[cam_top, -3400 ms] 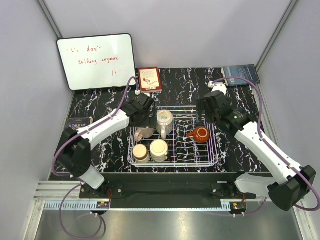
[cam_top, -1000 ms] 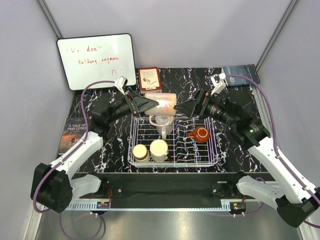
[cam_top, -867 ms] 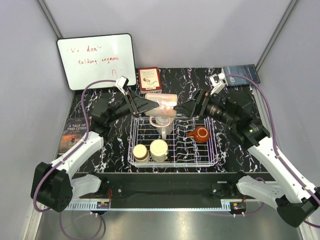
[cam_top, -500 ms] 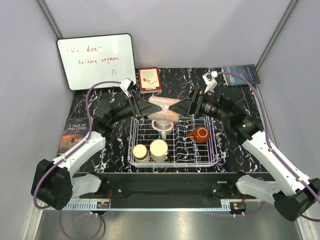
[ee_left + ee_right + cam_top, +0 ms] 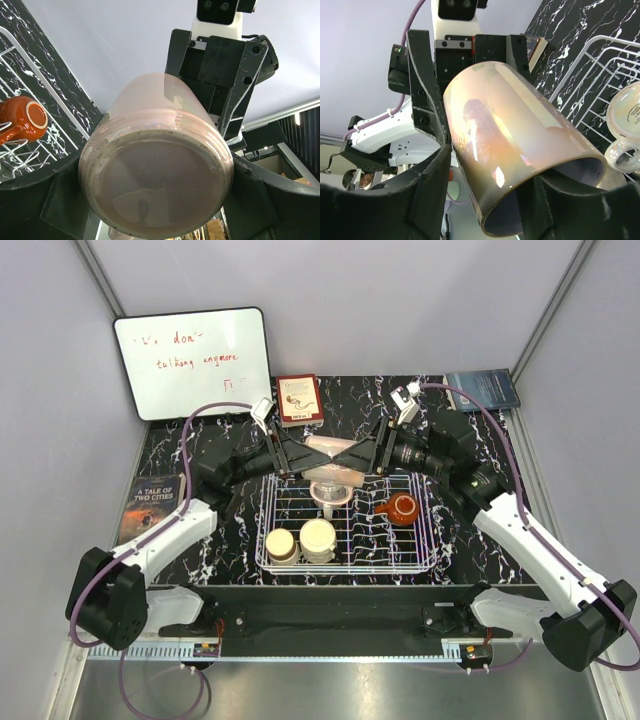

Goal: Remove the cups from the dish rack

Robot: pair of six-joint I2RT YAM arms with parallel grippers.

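A pinkish-beige cup (image 5: 330,448) hangs on its side in the air over the back edge of the white wire dish rack (image 5: 424,540). My left gripper (image 5: 302,453) is shut on its base end (image 5: 155,185). My right gripper (image 5: 358,453) closes on the wall at its open end (image 5: 510,140), one finger inside the mouth and one outside. In the rack stand a cream mug (image 5: 330,492), a tan-brown cup (image 5: 281,544), a cream cup (image 5: 318,537) and a squat reddish-brown mug (image 5: 401,507). The reddish-brown mug (image 5: 25,117) and the cream mug (image 5: 625,125) also show in the wrist views.
A whiteboard (image 5: 192,360) leans at the back left. A red card (image 5: 299,398) stands behind the rack. A dark book (image 5: 482,388) lies at the back right and another book (image 5: 150,505) at the left table edge.
My left gripper lifted the pinkish-beige cup out of the rack and turned it sideways. My right gripper came in from the right and now grips its open end.
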